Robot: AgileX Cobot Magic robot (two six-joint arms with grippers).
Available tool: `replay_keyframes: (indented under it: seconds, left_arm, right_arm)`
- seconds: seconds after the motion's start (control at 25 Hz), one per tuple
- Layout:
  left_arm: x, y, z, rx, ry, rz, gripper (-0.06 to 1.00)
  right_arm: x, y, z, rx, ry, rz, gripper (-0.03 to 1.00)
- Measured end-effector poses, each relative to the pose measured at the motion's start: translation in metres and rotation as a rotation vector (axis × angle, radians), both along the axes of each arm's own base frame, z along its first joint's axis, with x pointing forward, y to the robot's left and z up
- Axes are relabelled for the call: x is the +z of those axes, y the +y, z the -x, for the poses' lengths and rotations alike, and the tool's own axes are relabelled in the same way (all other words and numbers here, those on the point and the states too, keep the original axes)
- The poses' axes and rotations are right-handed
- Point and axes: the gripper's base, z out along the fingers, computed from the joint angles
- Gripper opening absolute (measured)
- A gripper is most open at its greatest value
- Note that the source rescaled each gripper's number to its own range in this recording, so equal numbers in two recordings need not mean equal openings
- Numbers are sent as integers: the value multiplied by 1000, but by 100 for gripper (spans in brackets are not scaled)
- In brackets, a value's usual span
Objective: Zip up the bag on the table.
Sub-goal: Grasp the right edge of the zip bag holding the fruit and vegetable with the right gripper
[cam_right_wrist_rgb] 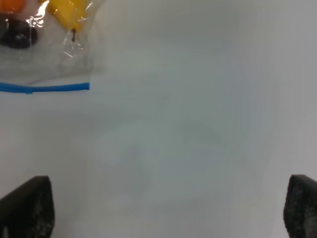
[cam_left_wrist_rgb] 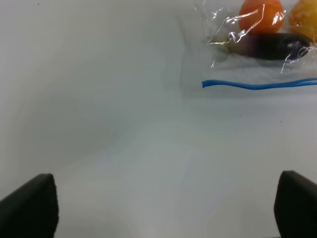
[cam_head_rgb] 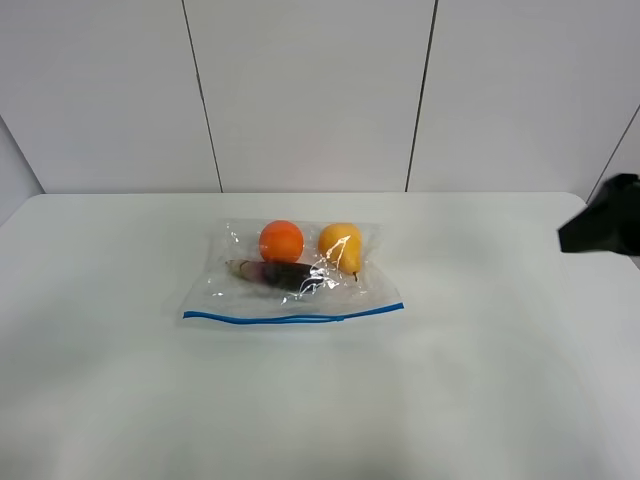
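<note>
The bag [cam_head_rgb: 290,290] lies flat in the middle of the white table [cam_head_rgb: 480,380], its blue seal strip [cam_head_rgb: 292,318] along the near edge. An orange fruit [cam_head_rgb: 281,241], a yellow fruit [cam_head_rgb: 340,246] and a dark purple vegetable [cam_head_rgb: 275,272] show through the clear plastic. My left gripper [cam_left_wrist_rgb: 166,208] is open over bare table, well short of the strip's left end [cam_left_wrist_rgb: 204,84]. My right gripper [cam_right_wrist_rgb: 168,208] is open too, apart from the strip's right end [cam_right_wrist_rgb: 87,87]. Nothing sits between either pair of fingers.
A black part of my right arm [cam_head_rgb: 605,218] shows at the right edge of the high view, above the table's far right corner. A panelled white wall [cam_head_rgb: 320,90] stands behind the table.
</note>
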Motion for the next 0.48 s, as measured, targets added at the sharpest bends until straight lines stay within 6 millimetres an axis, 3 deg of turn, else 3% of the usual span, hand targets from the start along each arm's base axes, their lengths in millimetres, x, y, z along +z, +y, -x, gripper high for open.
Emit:
replay_keyframes:
  seconds: [0.12,0.28,0.48]
  left_arm:
    - [0,0,0,0,0,0,100]
    - [0,0,0,0,0,0,100]
    - [0,0,0,0,0,0,100]
  right_arm:
    - [-14,5,-53,3,121,-56,100]
    - [-49,14,-117,44,266,-123,98]
    - [-106,30,-173,115,403,-281,95]
